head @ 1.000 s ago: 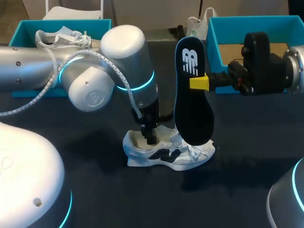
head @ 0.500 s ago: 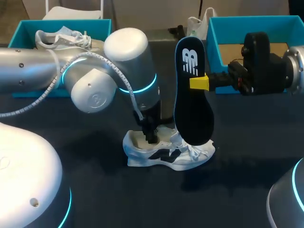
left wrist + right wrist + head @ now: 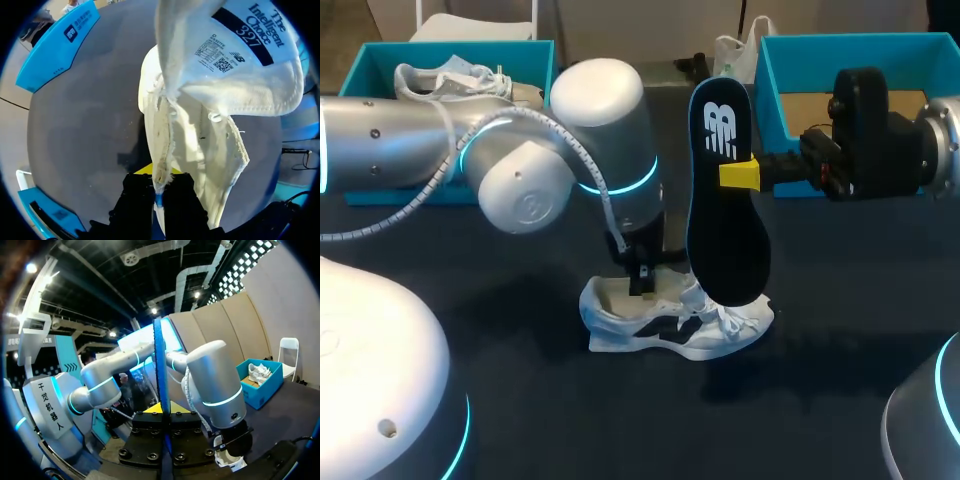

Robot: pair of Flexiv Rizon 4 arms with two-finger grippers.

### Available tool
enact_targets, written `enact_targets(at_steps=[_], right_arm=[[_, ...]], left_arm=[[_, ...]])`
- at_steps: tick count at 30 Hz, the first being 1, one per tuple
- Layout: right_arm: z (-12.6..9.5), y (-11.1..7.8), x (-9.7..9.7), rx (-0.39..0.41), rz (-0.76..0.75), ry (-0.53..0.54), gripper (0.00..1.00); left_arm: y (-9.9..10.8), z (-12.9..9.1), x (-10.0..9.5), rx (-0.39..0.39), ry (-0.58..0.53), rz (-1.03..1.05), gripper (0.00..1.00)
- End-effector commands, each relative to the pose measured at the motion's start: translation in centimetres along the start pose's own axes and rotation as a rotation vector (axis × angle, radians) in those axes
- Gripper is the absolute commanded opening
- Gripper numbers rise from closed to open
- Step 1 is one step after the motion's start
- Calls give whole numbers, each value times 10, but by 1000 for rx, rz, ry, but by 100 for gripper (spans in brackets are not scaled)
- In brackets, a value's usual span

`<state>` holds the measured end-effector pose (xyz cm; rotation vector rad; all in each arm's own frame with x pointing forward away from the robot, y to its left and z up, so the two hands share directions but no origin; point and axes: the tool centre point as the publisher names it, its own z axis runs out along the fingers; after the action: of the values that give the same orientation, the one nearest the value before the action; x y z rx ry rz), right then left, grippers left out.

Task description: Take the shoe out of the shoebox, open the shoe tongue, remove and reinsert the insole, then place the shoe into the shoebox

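Observation:
A white shoe (image 3: 665, 335) with dark side marks lies on the dark table, toe to the right. My left gripper (image 3: 640, 283) reaches down into its opening. In the left wrist view that gripper (image 3: 159, 187) is shut on a thin white edge of the shoe's upper (image 3: 200, 135), and the labelled tongue (image 3: 235, 55) stands raised ahead of it. My right gripper (image 3: 740, 174) is shut on the black insole (image 3: 725, 230), which it holds upright above the shoe's toe. In the right wrist view the insole (image 3: 158, 365) shows edge-on between the right gripper's (image 3: 161, 412) fingers.
A blue shoebox (image 3: 450, 45) at the back left holds another white shoe (image 3: 450, 80). A second blue shoebox (image 3: 775, 90) stands at the back right, behind my right arm. A white bag (image 3: 730, 55) sits between them at the table's far edge.
My left gripper's fingers have closed on the shoe's upper edge, and the left arm's elbow has shifted slightly right. The right arm and the insole have not moved.

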<state>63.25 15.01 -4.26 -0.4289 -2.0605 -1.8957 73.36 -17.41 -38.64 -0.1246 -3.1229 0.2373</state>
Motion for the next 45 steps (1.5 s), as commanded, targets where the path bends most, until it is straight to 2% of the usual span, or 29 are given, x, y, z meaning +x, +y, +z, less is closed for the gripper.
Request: enact_targets(at_steps=[1, 9, 16, 18, 20, 30, 36, 45], right_arm=[[2, 0, 0, 1, 0, -2, 0], [2, 0, 0, 1, 0, -2, 0], [2, 0, 0, 1, 0, -2, 0], [2, 0, 0, 1, 0, -2, 0], [2, 0, 0, 1, 0, -2, 0], [2, 0, 0, 1, 0, -2, 0], [2, 0, 0, 1, 0, -2, 0], [2, 0, 0, 1, 0, -2, 0]], left_arm=[[1, -6, 0, 4, 11, 20, 0], [3, -30, -5, 37, 52, 172, 0], [0, -61, -4, 66, 48, 575, 0], [-1, -68, 0, 58, 31, 697, 0], [-3, -73, 1, 13, -83, 818, 0], [-3, -73, 1, 13, -83, 818, 0], [-9, -71, -11, 44, -25, 1070, 0], [-8, -66, -10, 88, 11, 1226, 0]])
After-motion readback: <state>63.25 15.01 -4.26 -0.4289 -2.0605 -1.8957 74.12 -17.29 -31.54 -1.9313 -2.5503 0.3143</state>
